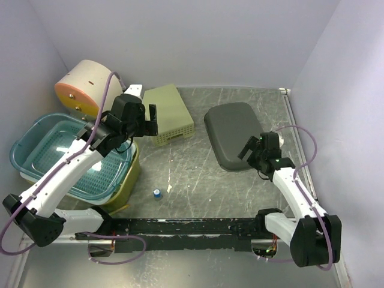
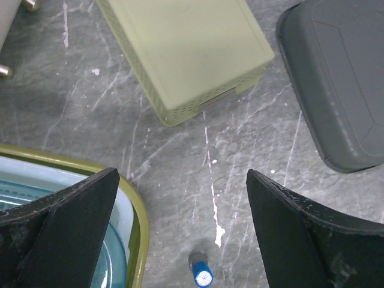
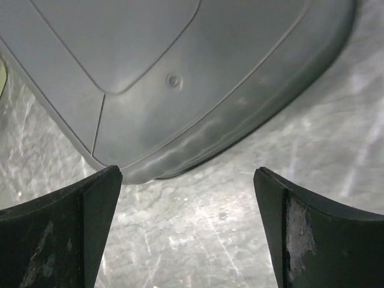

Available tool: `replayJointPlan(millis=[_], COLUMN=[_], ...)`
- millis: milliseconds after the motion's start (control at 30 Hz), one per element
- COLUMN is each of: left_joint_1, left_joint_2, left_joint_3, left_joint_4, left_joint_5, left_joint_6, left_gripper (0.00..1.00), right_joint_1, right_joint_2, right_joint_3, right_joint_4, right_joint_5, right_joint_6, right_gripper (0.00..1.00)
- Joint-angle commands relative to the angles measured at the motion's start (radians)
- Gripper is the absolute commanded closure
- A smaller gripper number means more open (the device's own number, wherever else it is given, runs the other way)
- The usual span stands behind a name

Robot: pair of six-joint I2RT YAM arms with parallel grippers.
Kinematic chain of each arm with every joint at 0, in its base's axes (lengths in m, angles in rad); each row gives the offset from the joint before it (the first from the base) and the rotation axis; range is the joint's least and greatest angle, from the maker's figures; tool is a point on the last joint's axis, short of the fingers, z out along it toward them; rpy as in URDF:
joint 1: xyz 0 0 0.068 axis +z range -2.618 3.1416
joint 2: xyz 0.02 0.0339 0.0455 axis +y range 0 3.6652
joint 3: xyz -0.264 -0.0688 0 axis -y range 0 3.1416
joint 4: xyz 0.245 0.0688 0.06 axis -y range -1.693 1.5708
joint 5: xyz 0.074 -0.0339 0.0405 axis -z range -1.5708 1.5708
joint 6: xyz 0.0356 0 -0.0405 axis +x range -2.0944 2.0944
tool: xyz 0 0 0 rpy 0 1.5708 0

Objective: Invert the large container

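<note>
The right gripper has its jaws wide apart with nothing between them. The large grey container lies just ahead of its fingertips, bottom up on the table (the moulded base faces the wrist camera). The left gripper is also spread wide and empty. A pale green basket sits ahead of it, the grey container is off to its right, and an olive tub rim passes under one finger. A small blue-capped item lies below the gap.

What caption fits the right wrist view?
Open right fingers hover just short of the overturned grey container on the scratched table.
</note>
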Motion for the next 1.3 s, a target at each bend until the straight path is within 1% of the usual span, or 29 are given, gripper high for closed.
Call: replayJointPlan(millis=[0, 67, 133, 200, 333, 433, 533, 667, 833, 933, 1067, 1233, 1267], left_joint_1=[0.011, 0.034, 0.053, 0.064, 0.086, 0.122, 0.177, 0.260, 0.358, 0.383, 0.397, 0.400, 0.403], left_joint_2=[0.020, 0.037, 0.047, 0.037, -0.009, -0.041, -0.048, -0.052, -0.053, -0.029, -0.008, 0.030, 0.040], left_joint_3=[0.032, 0.057, 0.072, 0.073, 0.032, -0.011, -0.035, -0.053, -0.102, -0.114, -0.132, -0.149, -0.151], left_joint_4=[-0.071, -0.103, -0.124, -0.140, -0.155, -0.159, -0.174, -0.201, -0.174, -0.182, -0.165, -0.102, -0.092], left_joint_5=[-0.060, -0.050, -0.033, -0.043, -0.096, -0.111, -0.094, -0.057, 0.035, 0.012, -0.023, -0.048, -0.062], left_joint_6=[-0.041, -0.063, -0.076, -0.095, -0.147, -0.170, -0.179, -0.181, -0.153, -0.161, -0.188, -0.223, -0.231], left_gripper=[0.01, 0.01, 0.01, 0.01, 0.01, 0.01, 0.01, 0.01, 0.01, 0.01, 0.09, 0.16, 0.20], right_joint_1=[-0.002, -0.001, 0.002, 0.011, 0.053, 0.063, 0.071, 0.079, 0.074, 0.065, 0.061, 0.061, 0.061], right_joint_2=[0.055, 0.112, 0.184, 0.273, 0.459, 0.576, 0.650, 0.623, 0.510, 0.421, 0.303, 0.212, 0.205], right_joint_3=[-0.095, -0.114, -0.109, -0.065, 0.067, 0.142, 0.232, 0.231, 0.188, 0.163, 0.155, 0.175, 0.180], right_joint_4=[0.268, 0.403, 0.525, 0.613, 0.701, 0.784, 0.777, 0.732, 0.614, 0.530, 0.437, 0.374, 0.365], right_joint_5=[-0.241, -0.338, -0.386, -0.420, -0.455, -0.522, -0.587, -0.571, -0.479, -0.398, -0.318, -0.294, -0.293], right_joint_6=[0.094, 0.117, 0.132, 0.124, 0.101, 0.112, 0.108, 0.067, 0.014, -0.017, -0.059, -0.085, -0.088], right_gripper=[0.07, 0.07, 0.04, 0.01, 0.00, 0.00, 0.00, 0.00, 0.00, 0.00, 0.00, 0.00, 0.00])
